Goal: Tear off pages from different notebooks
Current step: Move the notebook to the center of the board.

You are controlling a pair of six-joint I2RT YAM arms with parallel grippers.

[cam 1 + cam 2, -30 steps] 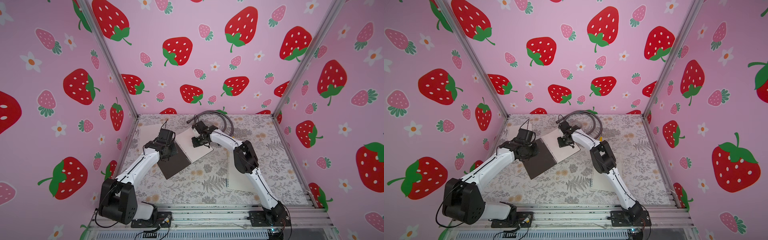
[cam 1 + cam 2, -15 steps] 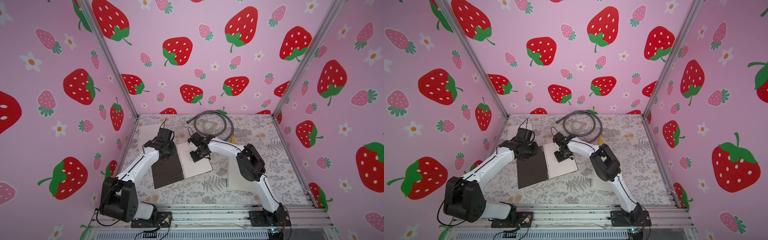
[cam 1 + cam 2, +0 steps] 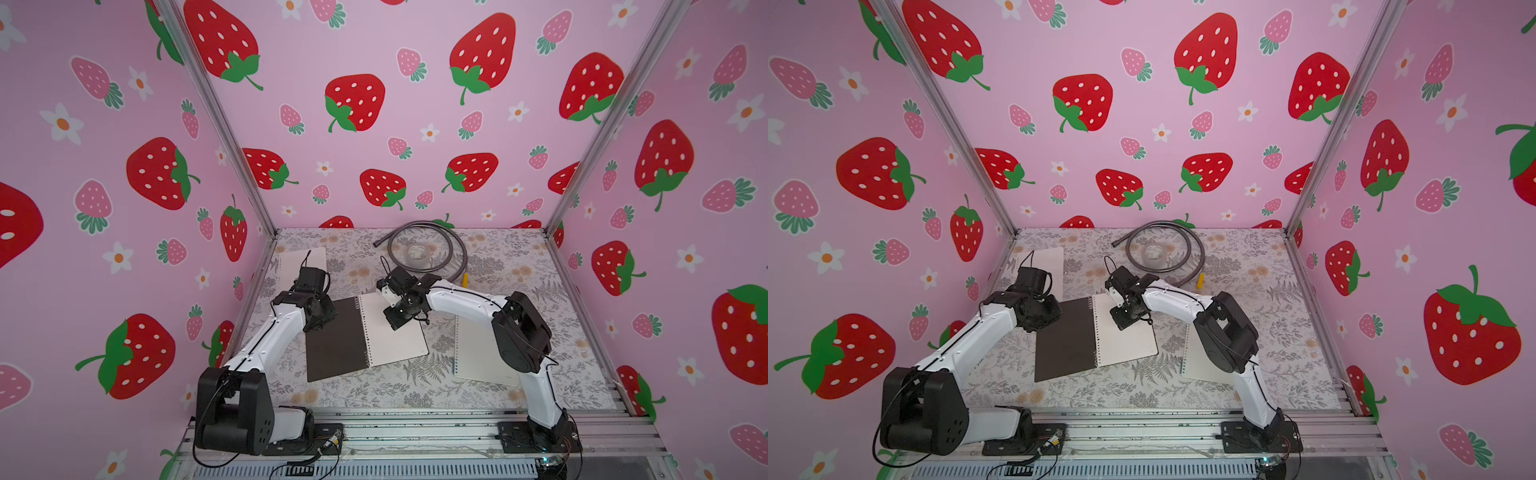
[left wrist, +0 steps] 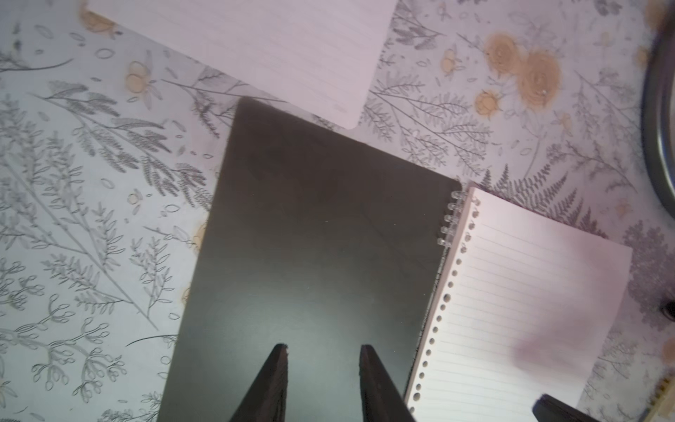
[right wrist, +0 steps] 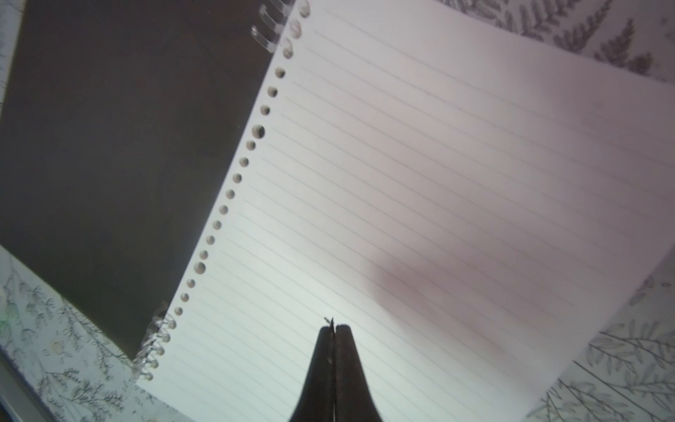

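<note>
1. Strawberry-print walls box in the floral bench (image 3: 357, 392), and the dark-covered notebook (image 3: 336, 338) lies open on it, directly beneath both my left jaws and my right jaws.
2. My left jaws are spread, with nothing between them. They hang over the flipped-open dark cover (image 4: 310, 237); I cannot tell whether they touch it.
3. My right jaws are pressed together and empty. Their tips sit low over the lined page (image 5: 438, 175), a little in from its punched edge. Contact with the paper is not clear either.
4. What could go wrong:
   - With my left jaws gripping nothing, I judge the cover is not pinned. Any drag from my right jaws could slide the whole notebook across the cloth instead of freeing the page.
   - Closed tips can only push, so the thin sheet may buckle or crease ahead of them.
   - The clear spiral rings (image 5: 264, 31) show only at the two ends of the hole row. A sideways pull could rip a corner there rather than along the holes.
5. How the page looks: cream, finely ruled and flat. Its punched holes (image 5: 237, 178) are round and unbroken as far as I can see, and my right jaws cast a soft shadow on it.
6. Another loose page (image 3: 291, 259) lies on the bench just beyond my left jaws.
7. The whitish notebook (image 3: 473, 353) lies flat, well out past my right jaws, beside that arm's elbow.
</note>
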